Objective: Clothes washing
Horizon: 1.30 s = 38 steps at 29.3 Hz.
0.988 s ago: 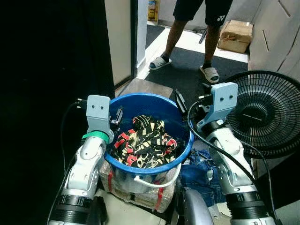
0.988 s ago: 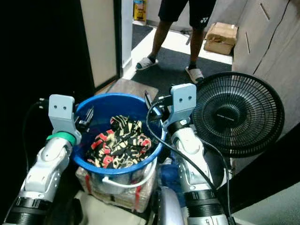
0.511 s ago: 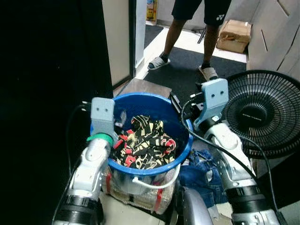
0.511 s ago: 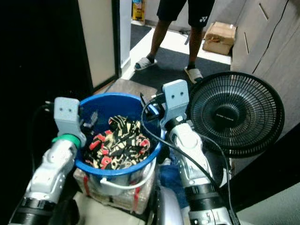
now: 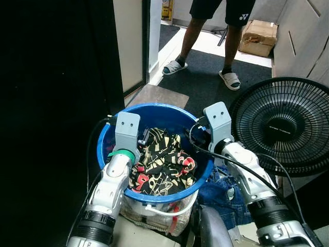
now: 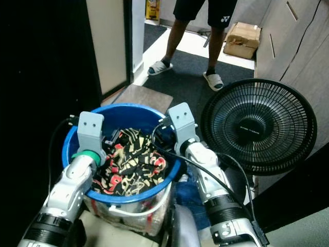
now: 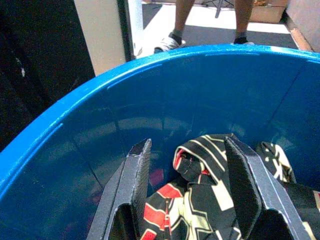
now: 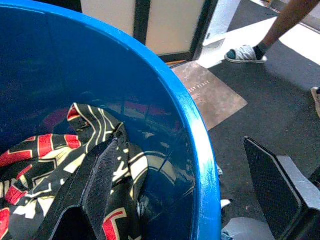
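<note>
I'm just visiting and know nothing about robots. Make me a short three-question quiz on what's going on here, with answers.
1. True or false: the blue tub holds patterned clothes.
2. What stands on the floor to the robot's right of the tub?
3. The right gripper has its fingers: A) both inside the tub, B) one on each side of the tub's rim, C) on the fan.

Key: 1 true. 2 a black fan. 3 B.

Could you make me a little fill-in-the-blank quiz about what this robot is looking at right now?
1. The patterned garment lies inside a ___ tub.
2. To the robot's right stands a black ___.
3. The right gripper has its jaws straddling the tub's ___.
4. The left gripper has both fingers ___ the tub.

Missing words: blue; fan; rim; inside
</note>
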Tool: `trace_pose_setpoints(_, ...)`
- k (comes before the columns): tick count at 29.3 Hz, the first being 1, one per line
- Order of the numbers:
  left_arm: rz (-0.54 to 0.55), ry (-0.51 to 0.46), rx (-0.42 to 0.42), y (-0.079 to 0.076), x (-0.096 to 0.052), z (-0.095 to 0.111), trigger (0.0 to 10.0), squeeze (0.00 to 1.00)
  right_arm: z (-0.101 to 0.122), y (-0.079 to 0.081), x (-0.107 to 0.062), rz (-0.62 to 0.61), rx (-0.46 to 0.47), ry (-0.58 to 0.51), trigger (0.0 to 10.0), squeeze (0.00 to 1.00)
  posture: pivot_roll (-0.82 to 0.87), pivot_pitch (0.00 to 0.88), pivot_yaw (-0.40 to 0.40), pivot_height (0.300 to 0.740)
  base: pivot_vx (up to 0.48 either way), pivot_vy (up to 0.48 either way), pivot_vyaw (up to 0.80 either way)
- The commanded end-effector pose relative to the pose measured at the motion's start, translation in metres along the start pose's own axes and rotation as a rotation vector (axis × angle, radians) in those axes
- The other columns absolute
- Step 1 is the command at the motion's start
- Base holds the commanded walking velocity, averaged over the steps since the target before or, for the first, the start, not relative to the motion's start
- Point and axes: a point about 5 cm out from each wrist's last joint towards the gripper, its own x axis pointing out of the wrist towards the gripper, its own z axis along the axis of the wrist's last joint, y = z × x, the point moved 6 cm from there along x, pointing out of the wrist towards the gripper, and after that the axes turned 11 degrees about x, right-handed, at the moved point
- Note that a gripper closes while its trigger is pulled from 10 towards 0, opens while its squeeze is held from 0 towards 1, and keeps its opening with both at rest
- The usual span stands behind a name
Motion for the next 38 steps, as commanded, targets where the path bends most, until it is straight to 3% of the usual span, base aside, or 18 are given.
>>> trace_pose_setpoints(1,-0.018,0.071,0.003,-0.005,-0.005,-0.021,10.0,0.00,-0.011,-0.004,-0.004,-0.007,0.011,0.038,10.0,0.00,0.04,0.144,-0.026,0.470,0.000,0.000,0.00)
trace_pose_setpoints(4,-0.025,0.071,0.002,-0.007,-0.008,-0.021,10.0,0.00,-0.010,0.001,-0.005,0.012,0.049,0.034,10.0,0.00,0.03,0.145,-0.023,0.470,0.000,0.000,0.00)
trace_pose_setpoints(7,-0.025,0.055,-0.012,-0.008,-0.009,-0.015,10.0,0.00,0.004,0.003,-0.006,0.014,0.149,-0.022,10.0,0.00,0.03,0.145,-0.023,0.470,0.000,0.000,0.00)
trace_pose_setpoints(10,-0.025,0.048,-0.016,-0.007,-0.008,-0.012,10.0,0.00,0.013,0.002,-0.006,0.013,0.158,-0.053,10.0,0.00,0.03,0.144,-0.020,0.470,0.000,0.000,0.00)
trace_pose_setpoints(13,-0.036,0.015,-0.052,-0.009,-0.006,0.001,10.0,0.00,0.062,0.006,-0.004,0.075,0.151,-0.182,10.0,0.00,0.03,0.147,-0.017,0.470,0.000,0.000,0.00)
trace_pose_setpoints(14,-0.036,0.015,-0.052,-0.009,-0.006,0.001,10.0,0.00,0.062,0.006,-0.004,0.075,0.151,-0.182,10.0,0.00,0.03,0.147,-0.017,0.470,0.000,0.000,0.00)
trace_pose_setpoints(17,-0.050,-0.003,-0.064,-0.011,-0.007,0.007,10.0,0.00,0.094,0.013,0.003,0.139,0.157,-0.248,10.0,0.00,0.03,0.151,-0.017,0.470,0.000,0.000,0.00)
trace_pose_setpoints(20,-0.060,-0.005,-0.061,-0.014,-0.010,0.008,10.0,0.00,0.100,0.010,0.015,0.127,0.132,-0.241,10.0,0.00,0.04,0.156,-0.023,0.470,0.000,0.000,0.00)
trace_pose_setpoints(23,-0.059,-0.003,-0.060,-0.014,-0.012,0.007,10.0,0.00,0.095,0.009,0.023,0.118,0.110,-0.203,10.0,0.00,0.05,0.163,-0.030,0.470,0.000,0.000,0.00)
trace_pose_setpoints(24,-0.055,0.000,-0.059,-0.014,-0.014,0.006,10.0,0.00,0.084,0.012,0.030,0.132,0.107,-0.154,10.0,0.00,0.06,0.168,-0.038,0.470,0.000,0.000,0.00)
trace_pose_setpoints(26,-0.032,0.020,-0.044,-0.009,-0.020,0.000,10.0,0.00,0.046,0.040,0.037,0.248,0.084,-0.036,10.0,0.00,0.08,0.179,-0.049,0.470,0.000,0.000,0.00)
trace_pose_setpoints(28,-0.032,0.020,-0.044,-0.009,-0.020,0.000,10.0,0.00,0.046,0.040,0.037,0.248,0.084,-0.036,10.0,0.00,0.08,0.179,-0.049,0.470,0.000,0.000,0.00)
trace_pose_setpoints(29,-0.019,0.032,-0.037,-0.006,-0.023,-0.004,10.0,0.00,0.028,0.057,0.036,0.324,0.065,0.010,10.0,0.00,0.10,0.186,-0.054,0.470,0.000,0.000,0.00)
trace_pose_setpoints(30,-0.019,0.032,-0.037,-0.006,-0.023,-0.004,10.0,0.00,0.028,0.057,0.036,0.324,0.065,0.010,10.0,0.00,0.10,0.186,-0.054,0.470,0.000,0.000,0.00)
trace_pose_setpoints(31,-0.006,0.041,-0.035,-0.001,-0.026,-0.006,10.0,0.00,0.012,0.071,0.035,0.374,0.046,0.056,10.0,0.00,0.11,0.190,-0.056,0.470,0.000,0.000,0.00)
trace_pose_setpoints(33,-0.006,0.041,-0.035,-0.001,-0.026,-0.006,10.0,0.00,0.012,0.071,0.035,0.374,0.046,0.056,10.0,0.00,0.11,0.190,-0.056,0.470,0.000,0.000,0.00)
trace_pose_setpoints(36,0.013,0.053,-0.029,0.006,-0.030,-0.009,10.0,0.00,-0.007,0.090,0.035,0.413,0.056,0.110,10.0,0.00,0.13,0.196,-0.057,0.470,0.000,0.000,0.00)
trace_pose_setpoints(38,0.013,0.053,-0.029,0.006,-0.030,-0.009,10.0,0.00,-0.007,0.090,0.035,0.413,0.056,0.110,10.0,0.00,0.13,0.196,-0.057,0.470,0.000,0.000,0.00)
